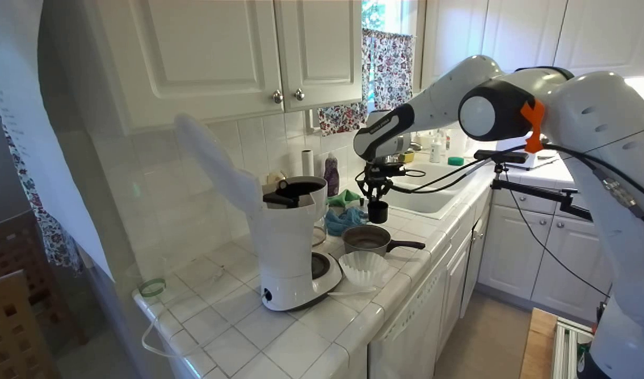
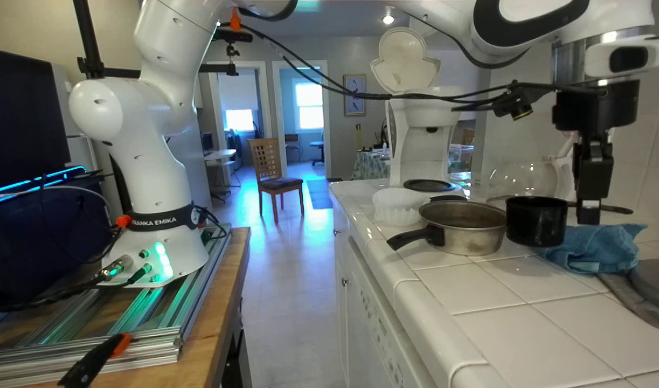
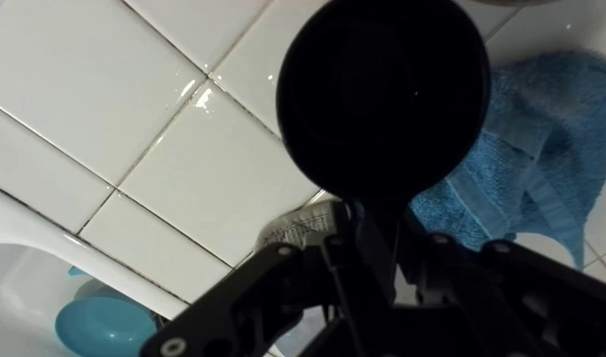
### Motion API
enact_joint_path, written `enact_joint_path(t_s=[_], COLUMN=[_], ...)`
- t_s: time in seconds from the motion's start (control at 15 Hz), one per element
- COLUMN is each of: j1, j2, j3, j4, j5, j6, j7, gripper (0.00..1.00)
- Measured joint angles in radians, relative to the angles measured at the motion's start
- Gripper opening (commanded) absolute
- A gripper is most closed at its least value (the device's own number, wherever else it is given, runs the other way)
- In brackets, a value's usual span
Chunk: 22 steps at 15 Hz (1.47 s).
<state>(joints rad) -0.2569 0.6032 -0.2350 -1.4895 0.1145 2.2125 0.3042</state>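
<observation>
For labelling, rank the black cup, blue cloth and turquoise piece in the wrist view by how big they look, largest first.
1. Black cup and blue cloth: too close to rank; the cup sits nearer the camera and hides part of the cloth.
2. Turquoise piece: plainly smallest.

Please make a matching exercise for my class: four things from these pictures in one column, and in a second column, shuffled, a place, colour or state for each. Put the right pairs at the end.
1. Black cup
2. Saucepan
3. Coffee filter
4. Blue cloth

A. Crumpled into folds
B. White, with fluted sides
C. Held in the air by the gripper
D. Metal, standing on the counter

Pairs: 1-C, 2-D, 3-B, 4-A
</observation>
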Motion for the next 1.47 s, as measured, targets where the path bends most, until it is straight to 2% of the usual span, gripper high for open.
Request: enact_joint_path(t_s=[0.4, 0.8, 1.13, 1.47], j1=[0.1, 0.201, 0.277, 0.322], j2=[-0.114, -0.192, -0.22, -0.228], j3=[-0.022, -0.035, -0.041, -0.035], j4=[-0.113, -0.216, -0.275, -0.316], j5=[-0.205, -0.456, -0.698, -0.901], j6=[-0.002, -0.002, 0.007, 0.022], j7=[0.002, 0.035, 0.166, 0.316], gripper=[0.06, 0.06, 0.06, 0.06])
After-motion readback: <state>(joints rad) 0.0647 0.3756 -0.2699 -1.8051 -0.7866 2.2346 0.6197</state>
